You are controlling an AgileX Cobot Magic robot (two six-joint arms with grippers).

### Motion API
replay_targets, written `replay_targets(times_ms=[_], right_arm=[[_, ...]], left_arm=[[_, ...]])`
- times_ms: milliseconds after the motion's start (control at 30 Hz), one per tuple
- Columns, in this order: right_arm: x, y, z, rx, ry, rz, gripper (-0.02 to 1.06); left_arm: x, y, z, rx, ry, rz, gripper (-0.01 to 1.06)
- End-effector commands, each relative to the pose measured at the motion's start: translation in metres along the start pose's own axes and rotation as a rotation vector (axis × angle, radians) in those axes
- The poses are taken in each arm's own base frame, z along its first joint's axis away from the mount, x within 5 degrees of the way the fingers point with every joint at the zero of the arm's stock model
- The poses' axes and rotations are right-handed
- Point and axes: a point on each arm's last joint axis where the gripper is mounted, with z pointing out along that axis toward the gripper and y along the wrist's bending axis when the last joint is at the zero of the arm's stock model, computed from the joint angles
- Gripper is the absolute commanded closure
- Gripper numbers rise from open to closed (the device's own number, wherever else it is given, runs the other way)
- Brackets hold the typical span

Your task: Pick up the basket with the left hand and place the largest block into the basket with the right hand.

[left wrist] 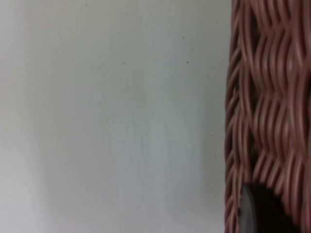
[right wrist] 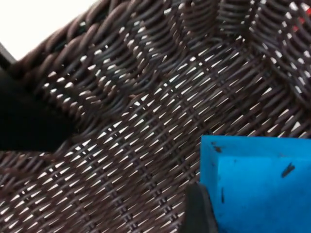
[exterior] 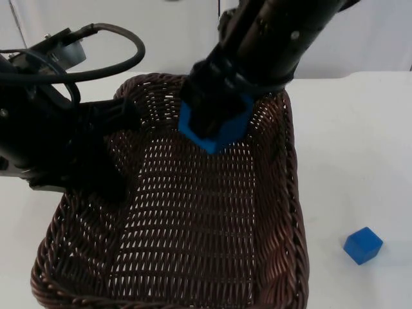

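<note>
Over the table (exterior: 360, 129): basket held up, large block not yet released
Left gripper (exterior: 119, 112) grips the basket (exterior: 193, 244) wall, fingers clamped on its rim; basket interior bare. Right gripper (exterior: 215, 112) holds the largest block (exterior: 219, 132) above it, fingers clamped; small block (exterior: 363, 245) remains on table

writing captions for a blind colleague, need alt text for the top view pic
The right pincer holds a large blue block over the inside of a dark brown wicker basket, which the left pincer grips at its rim. A smaller blue block sits on the white table beside the basket.
</note>
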Motion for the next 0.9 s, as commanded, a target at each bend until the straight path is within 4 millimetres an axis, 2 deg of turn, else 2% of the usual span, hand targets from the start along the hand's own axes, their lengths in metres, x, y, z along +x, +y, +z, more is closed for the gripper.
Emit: replay_targets(times_ms=[0, 100, 200, 233, 367, 400, 433, 533, 667, 867], right_arm=[[-0.004, 0.003, 0.000, -0.006, -0.019, -0.012, 1.02], [-0.003, 0.003, 0.003, -0.008, -0.009, -0.019, 0.96], [-0.003, 0.003, 0.005, -0.010, -0.007, -0.017, 0.79], [-0.003, 0.003, 0.005, -0.010, -0.007, -0.017, 0.79], [-0.002, 0.005, 0.009, -0.039, -0.003, 0.013, 0.56], [-0.002, 0.005, 0.009, -0.039, -0.003, 0.013, 0.56], [-0.003, 0.006, 0.009, -0.054, -0.011, 0.030, 0.50], [-0.005, 0.007, 0.009, -0.067, -0.024, 0.047, 0.40], [-0.006, 0.008, 0.005, -0.070, -0.038, 0.043, 0.34], [-0.009, 0.009, -0.009, -0.065, -0.077, 0.029, 0.34]], left_arm=[[0.000, -0.002, -0.004, 0.018, -0.018, -0.020, 1.05], [0.000, -0.002, -0.004, 0.018, -0.020, -0.020, 1.05], [0.000, -0.002, -0.004, 0.018, -0.020, -0.020, 1.05], [0.000, -0.002, -0.004, 0.018, -0.020, -0.020, 1.05], [0.000, -0.002, -0.004, 0.018, -0.020, -0.020, 1.05], [0.000, -0.002, -0.004, 0.018, -0.020, -0.020, 1.05], [0.000, -0.002, -0.004, 0.018, -0.020, -0.020, 1.05], [0.000, -0.002, -0.004, 0.018, -0.020, -0.020, 1.05], [0.000, -0.002, -0.004, 0.018, -0.020, -0.020, 1.05], [0.000, -0.002, -0.004, 0.018, -0.020, -0.020, 1.05]])
